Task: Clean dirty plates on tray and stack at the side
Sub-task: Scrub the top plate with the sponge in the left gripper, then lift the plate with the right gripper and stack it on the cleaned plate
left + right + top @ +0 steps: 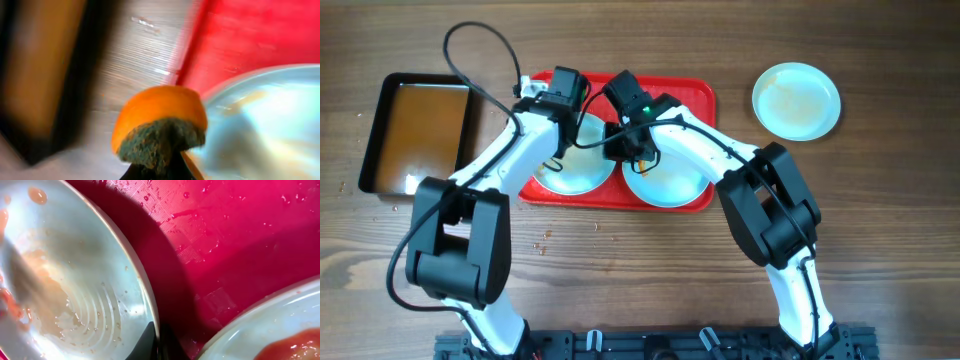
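While the left pincer point(155, 169) pinches an orange sponge point(160, 117) with a dark green scrubbing side, the sponge sits at the rim of the left plate point(265, 125), which lies on the red tray point(695, 95); this wrist view is blurred. The right pincer point(156, 339) is pressed onto what appears to be the same plate's rim, one finger on each side of the edge. That plate is pale and glossy and shows thin, watery smears. Just beside it on the tray lies the right plate point(272, 330), with a thick orange-red blob of sauce on it. A third plate point(797, 100) rests alone on the table point(880, 220) at the far right, well apart from the tray. A black pan point(415, 130) of brownish water stands to the left of the tray. Several things could go wrong from here. The wet rim could slip from the narrow pinch if the sponge pushes hard, so the plate skids or tips against its neighbour. The two arms work very close together over the tray and could knock each other. A sideways wipe could also smear sauce onto the tray.
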